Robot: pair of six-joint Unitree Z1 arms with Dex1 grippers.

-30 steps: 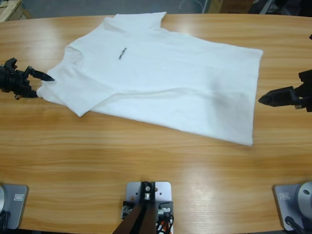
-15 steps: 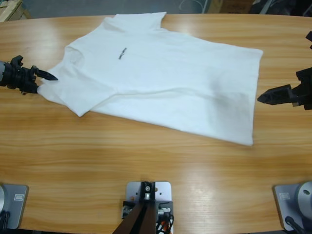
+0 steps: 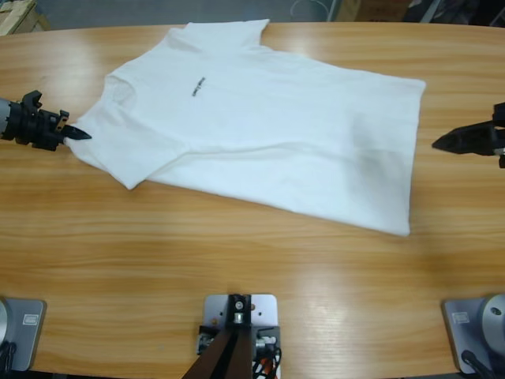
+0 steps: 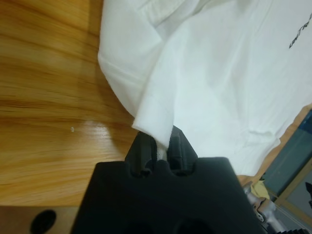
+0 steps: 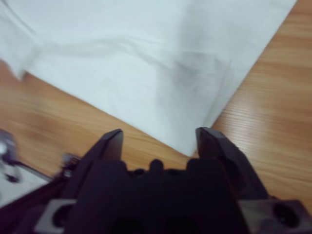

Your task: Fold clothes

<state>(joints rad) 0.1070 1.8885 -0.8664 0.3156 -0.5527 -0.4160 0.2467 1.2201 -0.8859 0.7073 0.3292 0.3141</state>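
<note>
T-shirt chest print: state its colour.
Black, small text on the white T-shirt; the chest print shows best in the high view.

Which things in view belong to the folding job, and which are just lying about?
Job:
- white T-shirt, spread flat
- left gripper, shut on the sleeve edge
- right gripper, open, clear of the hem

Lying about:
- nothing loose; only the wooden table

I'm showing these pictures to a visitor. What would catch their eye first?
The white T-shirt spread flat across the middle of the wooden table. Then the left gripper at the table's left edge, shut on the shirt's sleeve, and the right gripper, open, off the hem at the right.
</note>
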